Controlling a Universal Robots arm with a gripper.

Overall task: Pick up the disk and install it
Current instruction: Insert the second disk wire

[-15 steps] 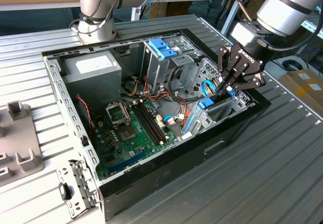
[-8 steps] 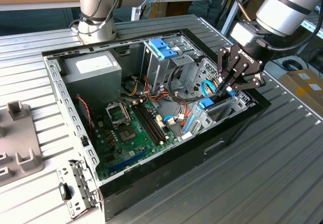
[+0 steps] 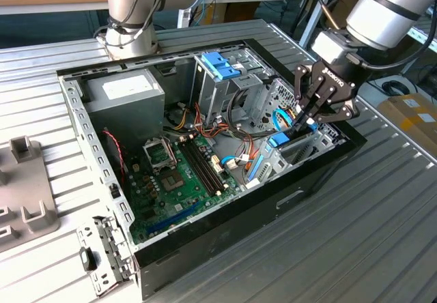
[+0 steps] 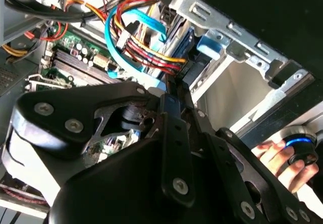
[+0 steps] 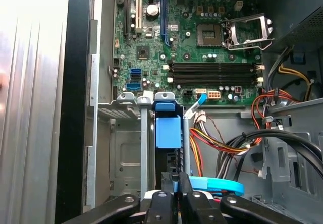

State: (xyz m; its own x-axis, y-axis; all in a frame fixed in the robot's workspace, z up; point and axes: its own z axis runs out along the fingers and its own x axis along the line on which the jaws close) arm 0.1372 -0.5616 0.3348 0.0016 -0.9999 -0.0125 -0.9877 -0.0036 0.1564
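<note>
The disk (image 5: 168, 128) stands on edge in a metal bay at the front corner of the open computer case (image 3: 75, 112), showing only its light-blue carrier end and a dark edge; its grey body and label are hidden. The gripper (image 3: 300, 127) pinches its upper edge, fingers pressed together on it, tips partly obscured by the bay.

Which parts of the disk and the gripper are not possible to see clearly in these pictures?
- The disk: in the first wrist view its metal body and label are hidden inside the drive bay.
- The gripper: in the exterior view its fingertips are too small to separate from the disk.
- Second wrist view: the gripper's body hides the contact.
</note>
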